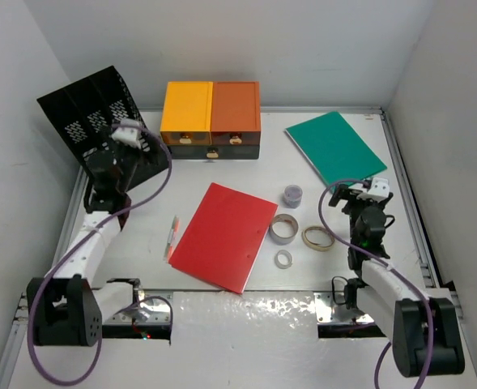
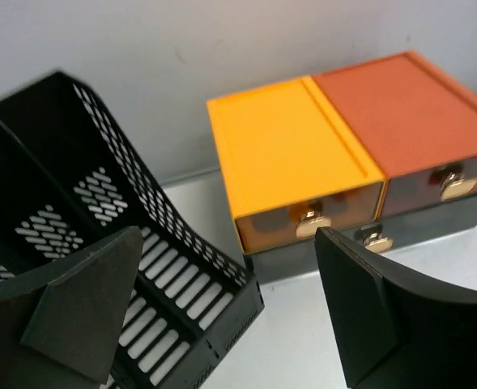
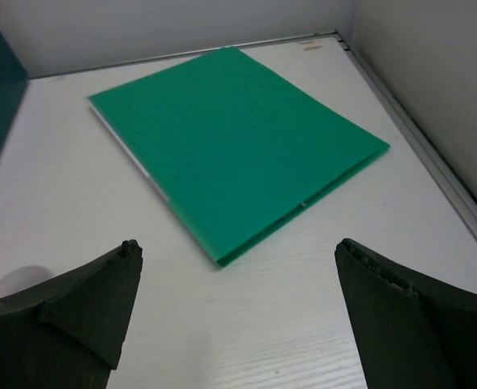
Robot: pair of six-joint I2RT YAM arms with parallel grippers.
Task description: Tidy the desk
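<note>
Arms both bent at the elbow and lifted off the desk (image 1: 141,235). The left gripper (image 2: 228,243) sits high at the far-left corner, tipped toward the black mesh file tray (image 2: 100,219) and the drawer box (image 2: 291,154) with its yellow and rust-orange tops and brass knobs; jaws spread wide, nothing between them. The right gripper (image 3: 238,251) hovers at the right side, gaping wide too and empty, with a flat, glossy green folder (image 3: 230,146) lying just beyond its fingertips. The smooth, white, metal-rimmed tabletop stretches beneath both. Between the arms lie a red folder (image 1: 223,235), 3 tape rolls (image 1: 283,229) and a pen (image 1: 172,235).
</note>
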